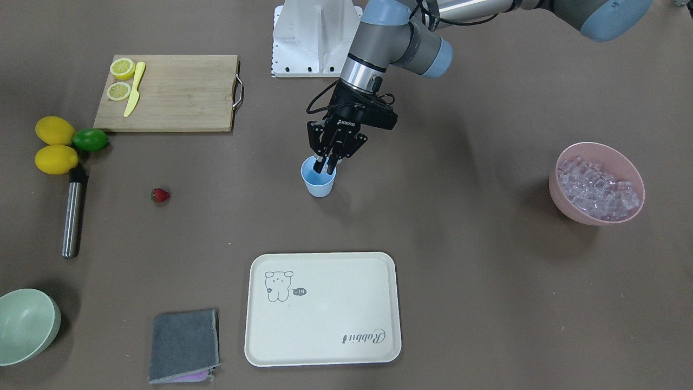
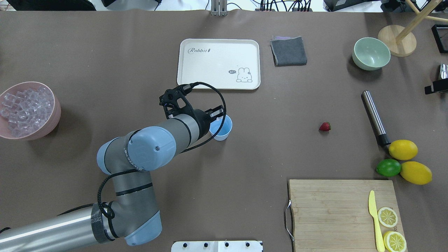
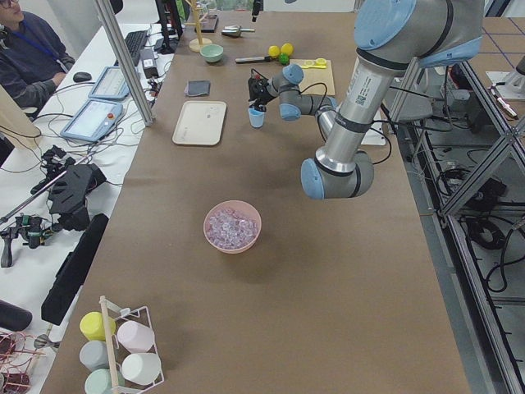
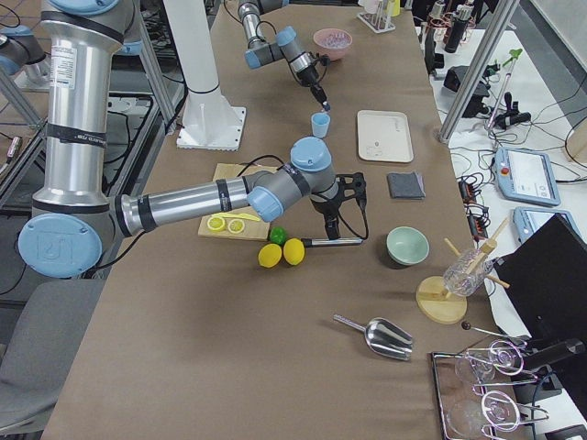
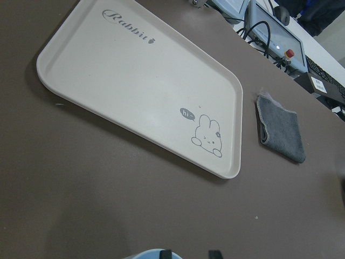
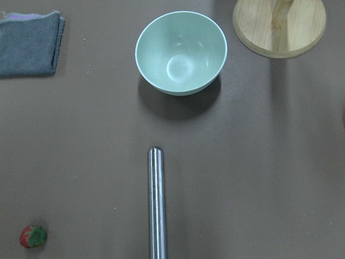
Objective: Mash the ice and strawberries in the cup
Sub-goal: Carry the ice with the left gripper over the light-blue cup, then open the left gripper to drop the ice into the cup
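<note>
Only rt-side cam, right end effector [image 4: 329, 231] above steel rod [image 4: 337, 242]

Brown matte table [image 1: 487, 303] spreads wide all round the left gripper [image 1: 326, 165], evenly lit, with only soft shadows. Past the table edge ahead of the gripper, an aluminium post [image 3: 123, 59] rises beside a white side desk [image 3: 25, 148], and a person [image 3: 29, 49] sits there. Back behind the gripper, more brown table.

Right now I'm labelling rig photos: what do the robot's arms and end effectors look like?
Both the left arm and right arm are silver-grey tubes with light blue joint caps. The left end effector is black, white-lettered, two-fingered, with a looping black cable.
</note>
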Controlling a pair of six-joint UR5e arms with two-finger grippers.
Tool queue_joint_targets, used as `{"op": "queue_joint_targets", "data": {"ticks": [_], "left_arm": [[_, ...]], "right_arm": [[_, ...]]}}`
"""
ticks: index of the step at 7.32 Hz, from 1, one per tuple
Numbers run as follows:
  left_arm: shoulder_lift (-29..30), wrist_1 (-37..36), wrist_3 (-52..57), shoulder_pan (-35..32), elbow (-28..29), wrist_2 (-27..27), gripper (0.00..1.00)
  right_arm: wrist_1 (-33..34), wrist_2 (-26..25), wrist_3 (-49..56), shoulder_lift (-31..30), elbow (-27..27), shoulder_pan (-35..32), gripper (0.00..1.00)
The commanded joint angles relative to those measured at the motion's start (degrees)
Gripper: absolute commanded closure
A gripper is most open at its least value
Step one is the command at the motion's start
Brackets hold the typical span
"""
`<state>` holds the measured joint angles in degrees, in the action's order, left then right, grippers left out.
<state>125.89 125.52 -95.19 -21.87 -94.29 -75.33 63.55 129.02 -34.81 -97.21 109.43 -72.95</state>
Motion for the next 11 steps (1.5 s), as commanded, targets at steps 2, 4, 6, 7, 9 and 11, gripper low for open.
{"op": "queue_joint_targets", "data": {"ticks": [2, 4, 6, 7, 9, 11], "left_arm": [[-0.03, -0.10, 0.18, 0.16, -0.10, -0.43, 0.78], [-0.20, -0.10, 0.97, 0.24, -0.02, -0.34, 0.03], [-2.57, -0.97, 5.61, 0.16, -3.07, -0.69, 0.02], [-3.45, -6.46, 10.33, -0.37, -7.36, -4.43, 0.02], [-5.47, -25.32, 17.37, -6.06, -16.76, -16.81, 0.02], [-9.50, -33.47, 29.92, -12.90, -20.49, -24.38, 0.02]], "right_arm": [[0.00, 0.09, 0.00, 0.00, -0.01, 0.00, 0.00], [0.00, 0.18, 0.00, 0.00, -0.01, 0.00, 0.00], [0.00, 0.18, -0.08, 0.00, -0.01, 0.00, 0.00], [0.00, 0.18, -0.09, 0.00, -0.01, 0.00, 0.00], [0.00, 0.09, -0.09, -0.09, -0.09, 0.00, 0.00], [-0.09, 0.18, 0.00, -0.09, -0.09, 0.00, 0.00]]}}
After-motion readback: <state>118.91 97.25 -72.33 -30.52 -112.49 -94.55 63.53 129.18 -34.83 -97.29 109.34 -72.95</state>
